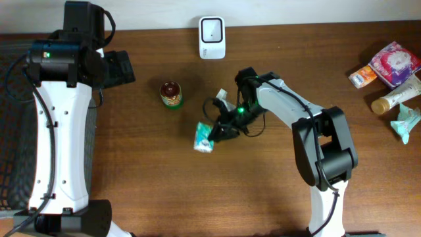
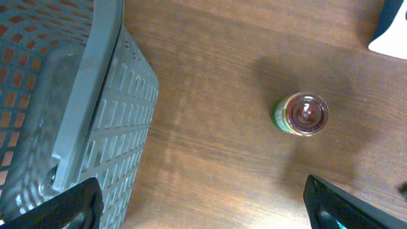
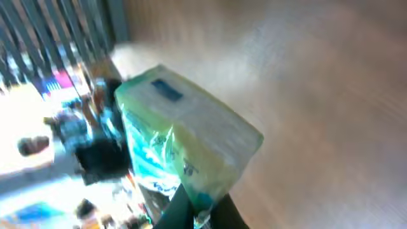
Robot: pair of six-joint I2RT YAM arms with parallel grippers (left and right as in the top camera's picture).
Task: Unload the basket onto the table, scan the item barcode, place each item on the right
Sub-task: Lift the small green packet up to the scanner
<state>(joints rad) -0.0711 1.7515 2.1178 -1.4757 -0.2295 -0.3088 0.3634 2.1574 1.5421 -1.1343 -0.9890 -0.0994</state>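
A green-and-teal tissue packet point(image 1: 204, 137) point(image 3: 184, 140) is near the middle of the table. My right gripper point(image 1: 220, 130) point(image 3: 200, 213) is shut on the packet's crimped end, its dark fingers pinching the plastic. The right wrist view is blurred, so whether the packet touches the table is unclear. A white scanner point(image 1: 212, 37) stands at the back edge, well apart from the packet. My left gripper point(image 1: 118, 68) point(image 2: 203, 203) is open at the far left with nothing between its fingers.
A small jar point(image 1: 171, 94) point(image 2: 301, 114) with a green label and dark red lid stands left of the packet. A grey basket point(image 1: 13, 131) point(image 2: 76, 95) sits at the left edge. A pink pack point(image 1: 395, 64), a tube point(image 1: 395, 99) and a teal wrapper point(image 1: 404, 123) lie far right.
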